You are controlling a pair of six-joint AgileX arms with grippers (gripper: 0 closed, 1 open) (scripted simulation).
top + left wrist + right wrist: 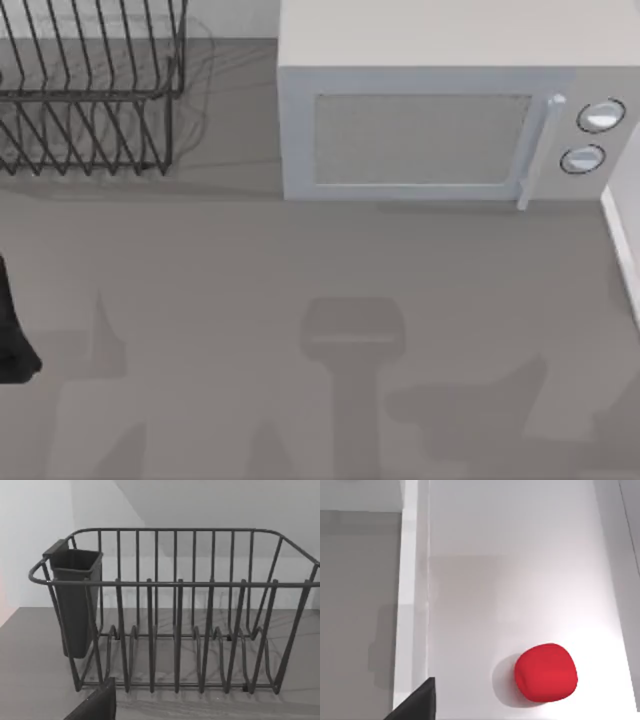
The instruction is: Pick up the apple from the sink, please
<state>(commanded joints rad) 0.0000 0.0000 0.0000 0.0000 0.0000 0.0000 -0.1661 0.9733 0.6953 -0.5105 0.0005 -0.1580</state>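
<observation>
Grey tabletop (230, 300): microwave (450, 110) at back, door closed; wire dish rack (90, 90) at back left.

The apple (546, 672) is bright red — plain, unmarked — against the white sink (520, 580). The tabletop (200, 270) is grey, the microwave (440, 110) pale grey-white, the dish rack (175, 615) dark grey wire.

Grey table (220, 300) with wire dish rack (90, 90), microwave (440, 120), white sink (625, 240).

The apple (546, 672) is bright red, smooth, roundish; it rests on the white sink floor (510, 580), seemingly near one wall.
</observation>
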